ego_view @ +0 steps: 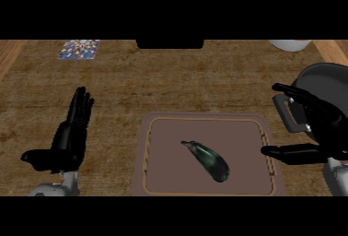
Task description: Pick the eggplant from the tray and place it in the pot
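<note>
A dark purple eggplant (210, 161) lies slanted in the middle of a brown tray (155, 156), its stem end toward the upper left. To the right stands a dark grey pot (329, 83) with a dark handle (290, 114) on its near side, partly cut off by the view's edge. My right hand (318, 126) is open at the tray's right rim, fingers stretched up across the pot's front and thumb pointing left over the rim; it holds nothing. At the far left my left hand (69, 136) rests open, fingers up.
A patterned tile (79, 49) lies at the back left. A black object (170, 44) sits at the back centre and a white object (290, 44) at the back right. Wooden strips edge the brown counter on both sides.
</note>
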You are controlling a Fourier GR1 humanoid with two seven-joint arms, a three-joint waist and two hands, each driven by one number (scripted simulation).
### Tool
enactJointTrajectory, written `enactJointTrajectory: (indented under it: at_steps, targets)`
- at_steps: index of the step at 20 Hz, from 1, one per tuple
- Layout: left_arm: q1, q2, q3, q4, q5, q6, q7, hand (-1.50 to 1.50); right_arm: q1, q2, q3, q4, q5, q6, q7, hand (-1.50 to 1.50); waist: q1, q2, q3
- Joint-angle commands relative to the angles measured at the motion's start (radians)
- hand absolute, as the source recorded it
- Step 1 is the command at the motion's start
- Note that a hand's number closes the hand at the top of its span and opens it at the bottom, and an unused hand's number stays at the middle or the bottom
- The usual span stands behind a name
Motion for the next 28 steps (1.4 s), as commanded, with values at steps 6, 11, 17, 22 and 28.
enactJointTrajectory:
  at_steps: [6,11,17,22,28]
  targets:
    - [0.047,-0.012,-0.008,-0.022,-0.012,-0.028,-0.016,0.0,0.09,-0.128,0.059,-0.288,0.146,0.052,0.216,-1.5,0.0,-0.007,-0.002]
    - [0.049,-0.042,-0.024,0.01,-0.034,-0.004,-0.04,0.0,0.104,-0.289,0.158,-0.369,0.293,0.177,0.386,-1.5,-0.004,-0.008,-0.004]
    - [0.023,-0.062,-0.032,0.017,-0.041,-0.009,-0.028,0.0,0.013,-0.218,0.324,-0.421,0.42,0.245,0.664,-1.5,0.012,-0.002,-0.001]
    - [0.037,-0.045,0.005,0.03,-0.038,-0.048,-0.039,0.0,0.018,-0.073,0.414,-0.38,0.525,0.257,0.75,-1.5,0.006,-0.002,0.0]
    - [0.063,-0.065,-0.003,0.013,-0.043,-0.07,-0.062,0.0,-0.058,0.025,0.467,-0.235,0.637,0.298,0.839,-1.5,0.011,-0.001,0.0]
